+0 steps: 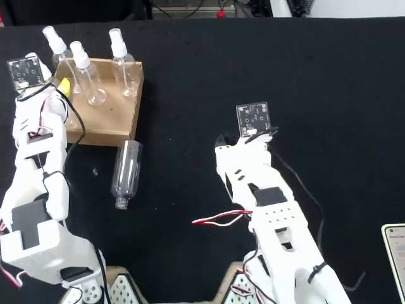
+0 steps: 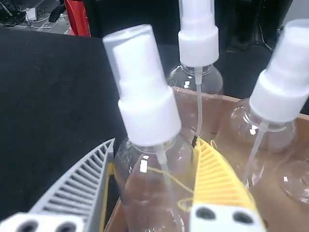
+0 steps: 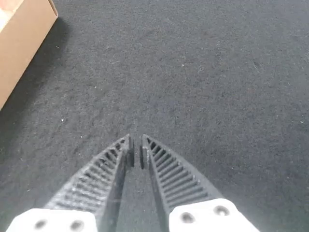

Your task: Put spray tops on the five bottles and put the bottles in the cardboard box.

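Four bottles with white spray tops stand upright in the cardboard box (image 1: 104, 120) at the far left of the table (image 1: 316, 76). The first bottle (image 1: 58, 54) is at the box's left edge, where the left gripper (image 1: 61, 87) meets it. The high view half hides that grasp. The left wrist view shows it plainly: the grey and yellow jaws are closed against the bottle's clear body below its spray top (image 2: 145, 92), and a thin tube runs down inside. The second, third and fourth bottles stand free farther right in the box.

Just in front of the box, a fifth bottle (image 1: 126, 168) lies on its side on the table. It has no top, and its open neck points toward the arms.

Right of it, the right arm (image 1: 266, 202) reaches over the middle of the table. Its own wrist view shows the right gripper (image 3: 135, 145) low over bare cloth, with its dark jaws nearly together and holding nothing. A corner of the box is off to one side in that view.

Black fabric covers the table. A light flat object (image 1: 395, 253) lies at its right edge. Cables run along the far edge, and a red object (image 2: 77, 17) stands beyond the table.
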Tool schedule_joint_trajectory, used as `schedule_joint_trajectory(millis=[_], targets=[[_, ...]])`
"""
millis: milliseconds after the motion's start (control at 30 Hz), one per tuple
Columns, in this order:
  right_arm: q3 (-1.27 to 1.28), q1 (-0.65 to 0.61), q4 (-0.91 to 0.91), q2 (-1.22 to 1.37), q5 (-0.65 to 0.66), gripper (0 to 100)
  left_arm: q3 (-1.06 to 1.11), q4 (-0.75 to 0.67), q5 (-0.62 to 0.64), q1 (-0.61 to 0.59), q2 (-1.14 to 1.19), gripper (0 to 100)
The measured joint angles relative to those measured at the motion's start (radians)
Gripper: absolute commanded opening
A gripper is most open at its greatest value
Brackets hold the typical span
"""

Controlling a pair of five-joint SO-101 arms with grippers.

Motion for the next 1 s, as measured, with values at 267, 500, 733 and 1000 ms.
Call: schedule_joint_trajectory(millis=[267,500,733,1000], targets=[[0.000,0.000,0.000,0.000,0.000,3.1,-0.002,0.000,-0.132,0.002,0.015,16],[0.000,0.000,0.000,0.000,0.000,3.1,-0.002,0.008,-0.149,0.002,0.017,16],[0.000,0.000,0.000,0.000,0.000,3.1,-0.002,0.008,-0.149,0.002,0.017,16],[0.000,0.000,0.000,0.000,0.000,3.1,-0.002,0.008,-0.124,0.000,0.017,16]])
